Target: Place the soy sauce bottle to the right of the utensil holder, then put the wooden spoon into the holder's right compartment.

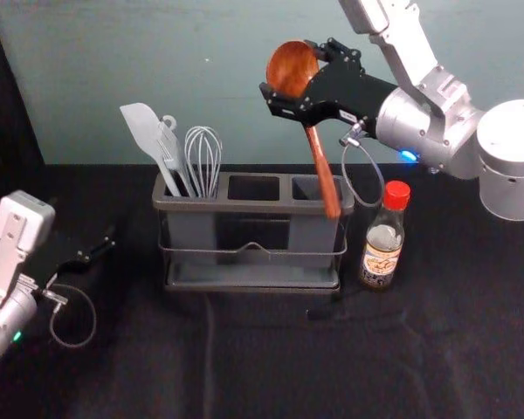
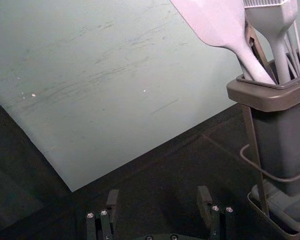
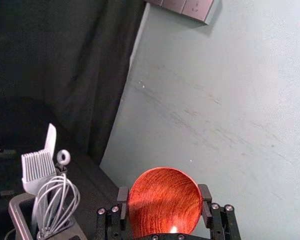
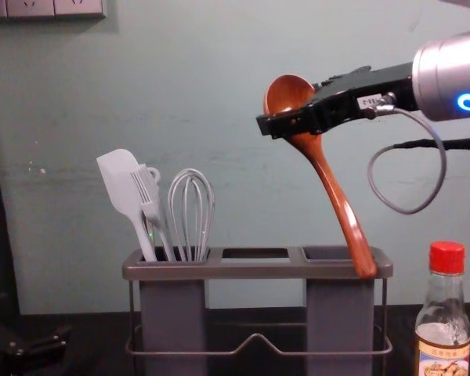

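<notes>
You've got the right gripper (image 1: pixel 290 74) clamped on the wooden spoon (image 1: pixel 321 161): in the right wrist view its fingers (image 3: pixel 206 200) press both sides of the bowl. The gripper reaches in from the right, high above the back edge of the worktop (image 1: pixel 244 367). Your spoon hangs tilted, bowl up, handle slanting down toward the right compartment (image 1: pixel 306 188) of the utensil holder (image 1: pixel 253 207). The handle's end overlaps the holder's front rim in the head and chest views; you can't tell whether it touches.

Your left gripper (image 1: pixel 86 225) sits idle, low over the worktop's left side, well apart from the holder; its fingers (image 2: pixel 205 202) stand wide apart in the left wrist view.

The holder is upright near the worktop's back edge. You see a pale spatula (image 1: pixel 144 135), a pale brush (image 4: pixel 151 201) and a whisk (image 1: pixel 203 157) standing in its left compartment (image 4: pixel 172 309), heads up.

Just beside the holder's right end, with a gap between, your soy sauce bottle (image 1: pixel 382 253) stands upright on the worktop, red cap (image 1: pixel 396 194) on. Its base is level with the holder's front part. Behind everything you get a grey-green wall (image 4: pixel 219 47), with socket plates (image 4: pixel 31 8) at the chest view's upper left.
</notes>
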Available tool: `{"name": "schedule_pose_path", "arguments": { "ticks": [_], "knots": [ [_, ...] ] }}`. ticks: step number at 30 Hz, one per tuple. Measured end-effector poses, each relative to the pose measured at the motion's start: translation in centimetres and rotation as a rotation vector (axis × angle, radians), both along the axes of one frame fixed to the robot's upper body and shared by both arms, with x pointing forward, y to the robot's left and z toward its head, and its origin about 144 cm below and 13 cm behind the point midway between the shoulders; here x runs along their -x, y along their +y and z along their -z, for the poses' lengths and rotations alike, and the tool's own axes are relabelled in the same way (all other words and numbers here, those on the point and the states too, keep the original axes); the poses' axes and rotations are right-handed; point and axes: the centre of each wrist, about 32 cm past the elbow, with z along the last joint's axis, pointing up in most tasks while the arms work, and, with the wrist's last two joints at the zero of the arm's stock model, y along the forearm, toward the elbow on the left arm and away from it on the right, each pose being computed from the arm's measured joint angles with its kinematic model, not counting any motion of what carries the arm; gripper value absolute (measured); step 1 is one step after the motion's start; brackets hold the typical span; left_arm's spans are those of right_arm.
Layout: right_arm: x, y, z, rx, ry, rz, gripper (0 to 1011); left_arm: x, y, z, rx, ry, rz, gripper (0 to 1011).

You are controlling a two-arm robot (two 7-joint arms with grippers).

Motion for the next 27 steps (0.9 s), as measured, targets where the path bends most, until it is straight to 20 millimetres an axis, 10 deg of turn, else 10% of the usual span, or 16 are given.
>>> {"name": "schedule_pose_path", "arguments": {
  "ticks": [27],
  "knots": [
    [-2.2,0.1,-1.9,-0.006,-0.022,0.003,846,0.0,0.0,0.0,0.0,0.0,0.0,1012]
  ]
}}
